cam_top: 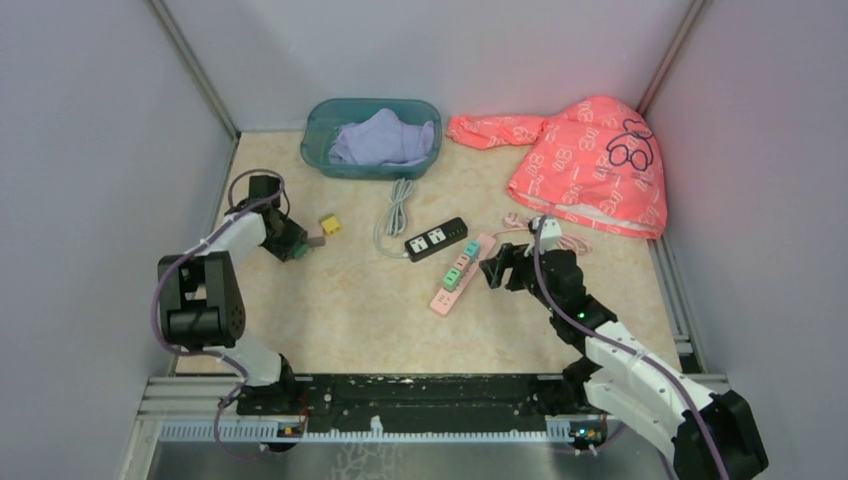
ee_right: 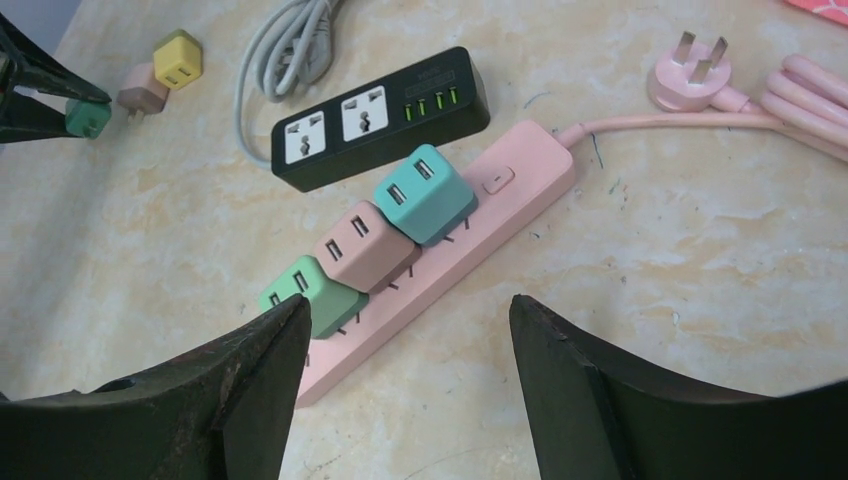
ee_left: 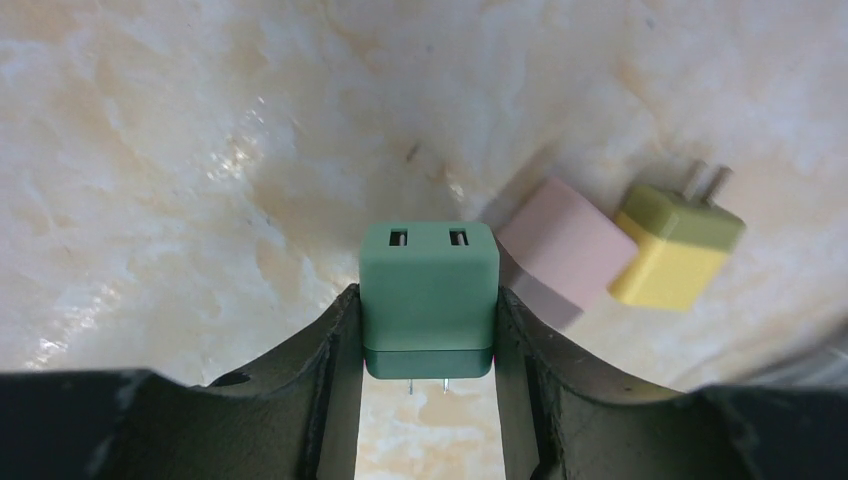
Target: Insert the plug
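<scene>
My left gripper (ee_left: 428,330) is shut on a dark green plug (ee_left: 428,295), its two prongs pointing back toward the wrist; it holds the plug at the table's left (cam_top: 296,243). A pink plug (ee_left: 560,250) and a yellow plug (ee_left: 675,250) lie just to its right. The pink power strip (ee_right: 470,225) lies mid-table with a green plug (ee_right: 312,293), a pink plug (ee_right: 362,245) and a teal plug (ee_right: 422,195) in it. My right gripper (ee_right: 405,320) is open and empty well above the table, just right of the strip's far half.
A black power strip (cam_top: 436,239) with a grey cable lies behind the pink one. A teal bin (cam_top: 372,137) with a lilac cloth stands at the back. A coral garment (cam_top: 590,160) lies at the back right. The pink strip's own plug (ee_right: 690,72) lies by its cable.
</scene>
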`<act>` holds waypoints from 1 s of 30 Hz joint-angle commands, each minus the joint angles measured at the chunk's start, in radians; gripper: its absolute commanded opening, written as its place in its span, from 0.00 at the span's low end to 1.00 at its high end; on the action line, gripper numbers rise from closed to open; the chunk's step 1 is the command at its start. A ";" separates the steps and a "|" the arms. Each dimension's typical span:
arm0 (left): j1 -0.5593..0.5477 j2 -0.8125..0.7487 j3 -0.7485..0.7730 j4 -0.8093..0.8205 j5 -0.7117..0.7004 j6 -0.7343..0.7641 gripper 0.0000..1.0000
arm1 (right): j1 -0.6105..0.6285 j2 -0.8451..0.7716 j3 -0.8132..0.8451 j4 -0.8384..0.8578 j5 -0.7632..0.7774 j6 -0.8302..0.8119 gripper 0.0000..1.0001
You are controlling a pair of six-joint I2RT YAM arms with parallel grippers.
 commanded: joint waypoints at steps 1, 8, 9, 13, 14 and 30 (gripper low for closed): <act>-0.018 -0.145 -0.066 0.081 0.129 -0.002 0.18 | -0.007 0.004 0.079 0.057 -0.061 -0.038 0.72; -0.172 -0.320 -0.146 0.159 0.161 -0.070 0.16 | 0.008 0.053 0.113 0.138 -0.137 -0.020 0.71; -0.209 -0.338 -0.152 0.176 0.152 -0.086 0.16 | 0.014 0.060 0.119 0.149 -0.140 -0.016 0.71; -0.343 -0.368 -0.154 0.216 0.130 -0.156 0.16 | 0.040 0.081 0.121 0.220 -0.132 0.001 0.71; -0.366 -0.369 -0.154 0.224 0.131 -0.174 0.16 | 0.048 0.086 0.117 0.241 -0.124 0.003 0.71; -0.591 -0.406 -0.183 0.359 0.130 -0.387 0.14 | 0.265 0.244 0.096 0.573 0.052 0.027 0.70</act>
